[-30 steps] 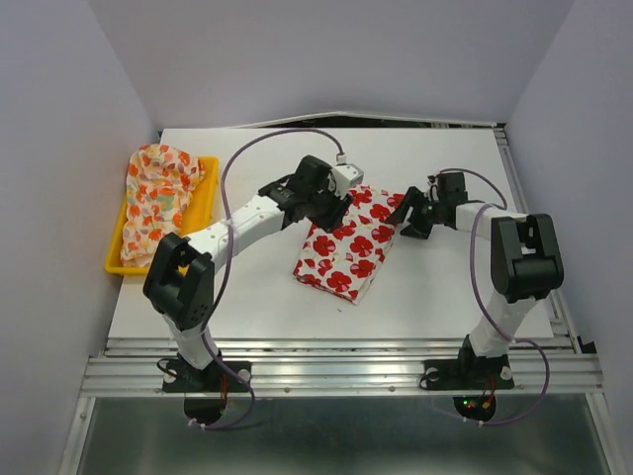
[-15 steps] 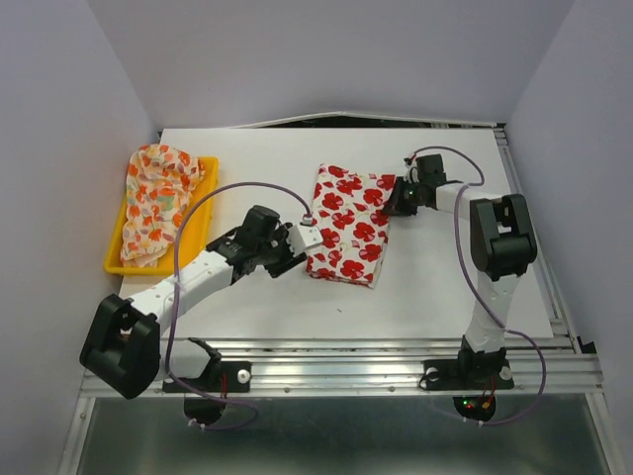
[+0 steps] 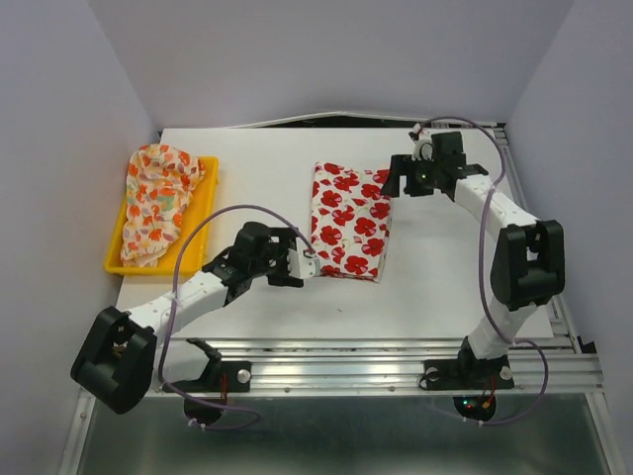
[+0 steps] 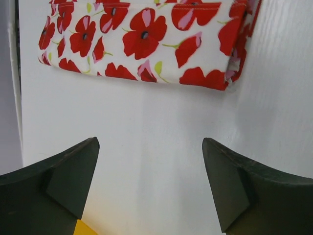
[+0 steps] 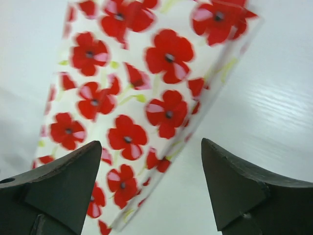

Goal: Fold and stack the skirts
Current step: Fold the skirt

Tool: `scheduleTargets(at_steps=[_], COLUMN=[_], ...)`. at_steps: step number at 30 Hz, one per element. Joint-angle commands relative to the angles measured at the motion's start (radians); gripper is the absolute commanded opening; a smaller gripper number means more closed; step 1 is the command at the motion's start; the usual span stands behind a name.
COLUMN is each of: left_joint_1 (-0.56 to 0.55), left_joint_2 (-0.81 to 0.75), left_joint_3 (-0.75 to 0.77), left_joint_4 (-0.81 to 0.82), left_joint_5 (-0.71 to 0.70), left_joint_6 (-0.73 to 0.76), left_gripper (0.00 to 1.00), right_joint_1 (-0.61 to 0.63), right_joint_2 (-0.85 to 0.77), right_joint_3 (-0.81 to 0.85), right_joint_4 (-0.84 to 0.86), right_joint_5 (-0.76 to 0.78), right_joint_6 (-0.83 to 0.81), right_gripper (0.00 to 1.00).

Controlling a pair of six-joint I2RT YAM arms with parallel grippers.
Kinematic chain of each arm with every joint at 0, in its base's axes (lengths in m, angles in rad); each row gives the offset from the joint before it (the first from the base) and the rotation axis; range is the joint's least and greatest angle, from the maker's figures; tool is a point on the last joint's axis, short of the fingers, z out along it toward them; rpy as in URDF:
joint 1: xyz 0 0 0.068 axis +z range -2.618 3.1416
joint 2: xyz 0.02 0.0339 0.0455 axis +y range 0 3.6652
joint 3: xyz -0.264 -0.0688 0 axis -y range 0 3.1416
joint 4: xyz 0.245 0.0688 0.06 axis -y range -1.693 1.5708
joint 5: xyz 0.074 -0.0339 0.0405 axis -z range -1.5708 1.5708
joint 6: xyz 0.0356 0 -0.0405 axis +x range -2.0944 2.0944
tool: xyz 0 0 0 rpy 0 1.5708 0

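The white skirt with large red flowers (image 3: 348, 220) lies folded flat in a rectangle at the table's middle. It also shows in the left wrist view (image 4: 146, 39) and the right wrist view (image 5: 132, 103). The cream skirt with orange, red and green print (image 3: 158, 198) lies crumpled in the yellow tray (image 3: 203, 203) at the left. My left gripper (image 3: 302, 262) is open and empty, just off the folded skirt's near left corner (image 4: 150, 161). My right gripper (image 3: 391, 183) is open and empty, above the skirt's far right edge (image 5: 151, 161).
White table (image 3: 445, 277) with a metal rail along its near edge (image 3: 336, 371). Purple cables loop over both arms. Grey walls close in on the left, back and right.
The left gripper drew back a little from the folded skirt toward the near left. The right arm lifted and swung toward the back. The skirt now lies squarer, shifted slightly toward the back.
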Motion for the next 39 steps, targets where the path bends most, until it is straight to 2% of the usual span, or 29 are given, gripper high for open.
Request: scheduleTargets(at_steps=[1, 2, 6, 10, 14, 21, 31, 37, 39], left_joint_1=[-0.006, -0.006, -0.015, -0.035, -0.102, -0.206, -0.28, -0.286, -0.286], left_joint_2=[-0.046, -0.04, 0.06, 0.135, 0.193, 0.306, 0.437, 0.523, 0.517], left_joint_3=[-0.141, -0.176, -0.203, -0.221, -0.278, -0.28, -0.102, 0.029, 0.041], left_joint_4=[0.251, 0.324, 0.446, 0.553, 0.613, 0.687, 0.654, 0.654, 0.639], left_joint_5=[0.022, 0.029, 0.045, 0.063, 0.083, 0.036, 0.014, -0.067, -0.07], left_joint_6=[0.276, 0.305, 0.377, 0.44, 0.513, 0.549, 0.393, 0.264, 0.248], left_gripper=[0.99, 0.99, 0.99, 0.98, 0.99, 0.98, 0.98, 0.86, 0.75], right_joint_1=[0.066, 0.08, 0.146, 0.146, 0.146, 0.146, 0.146, 0.146, 0.146], right_joint_2=[-0.066, -0.06, -0.005, 0.087, 0.172, 0.262, 0.284, 0.282, 0.284], right_joint_3=[0.048, 0.039, -0.039, -0.146, -0.221, -0.229, -0.226, -0.223, -0.222], right_joint_4=[-0.021, -0.004, 0.039, 0.098, 0.133, 0.141, 0.147, 0.145, 0.144], right_joint_5=[-0.243, -0.28, -0.35, -0.368, -0.347, -0.293, -0.324, -0.327, -0.33], right_joint_6=[0.03, 0.042, 0.047, 0.041, 0.02, 0.047, 0.082, 0.076, 0.078], right_gripper=[0.83, 0.81, 0.67, 0.63, 0.61, 0.59, 0.58, 0.58, 0.58])
